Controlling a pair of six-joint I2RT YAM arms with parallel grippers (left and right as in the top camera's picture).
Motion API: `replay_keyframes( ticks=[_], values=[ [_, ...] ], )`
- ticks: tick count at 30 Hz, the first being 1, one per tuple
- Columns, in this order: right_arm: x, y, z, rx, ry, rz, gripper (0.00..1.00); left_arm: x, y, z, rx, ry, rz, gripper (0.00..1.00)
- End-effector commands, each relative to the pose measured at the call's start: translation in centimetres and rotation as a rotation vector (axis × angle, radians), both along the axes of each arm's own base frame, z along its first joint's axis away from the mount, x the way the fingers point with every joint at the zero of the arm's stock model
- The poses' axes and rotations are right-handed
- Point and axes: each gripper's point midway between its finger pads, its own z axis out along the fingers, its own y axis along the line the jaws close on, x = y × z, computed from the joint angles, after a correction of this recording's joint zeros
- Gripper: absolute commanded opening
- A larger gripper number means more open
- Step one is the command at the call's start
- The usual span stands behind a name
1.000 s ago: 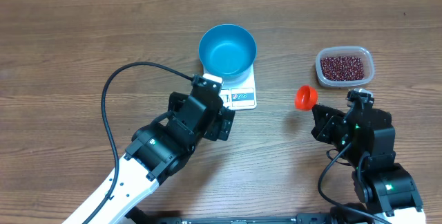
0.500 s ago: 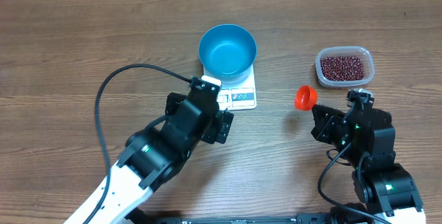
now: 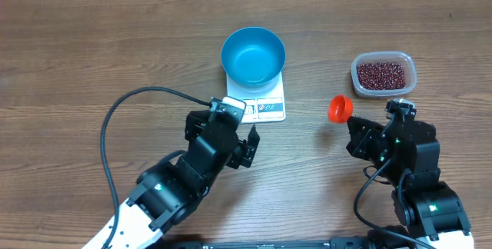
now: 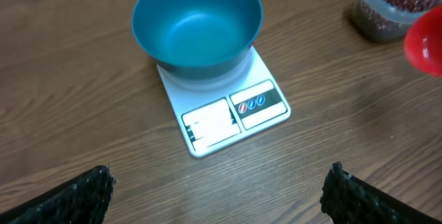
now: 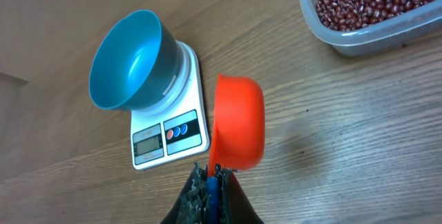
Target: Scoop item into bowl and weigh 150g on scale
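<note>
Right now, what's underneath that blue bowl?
The white scale: its display end sticks out. The bowl, empty inside, covers the rest of its top.

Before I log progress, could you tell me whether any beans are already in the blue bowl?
No, the left wrist view shows the bowl on the scale with a bare blue inside.

Counted one blue bowl (image 3: 253, 55), one white scale (image 3: 267, 107), one orange scoop (image 3: 340, 108) and one clear tub (image 3: 356, 75). The beans (image 3: 382, 73) were way too many to count. Two arms too: left arm (image 3: 178, 178), right arm (image 3: 416, 174).
</note>
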Motion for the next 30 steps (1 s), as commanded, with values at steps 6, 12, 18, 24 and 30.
replay_keyframes(
  ticks=[6,12,18,24,30],
  values=[
    [0.3,0.1,1.4,0.0,-0.037,0.003,0.04,-0.2,0.9,-3.0,0.05,0.006,0.027,1.0],
    [0.3,0.0,1.4,-0.002,-0.037,0.001,0.04,-0.3,0.7,-3.2,0.066,0.006,-0.003,1.0],
    [0.3,0.0,1.5,-0.001,-0.041,0.001,0.04,-0.5,0.4,-3.3,0.084,0.006,-0.041,1.0],
    [0.3,0.0,1.5,-0.001,-0.041,0.001,0.04,-0.5,0.4,-3.2,0.082,0.002,-0.04,1.0],
    [0.3,0.0,1.5,-0.001,-0.041,0.001,0.04,-0.5,0.4,-3.2,0.082,0.002,-0.039,1.0]
  ],
)
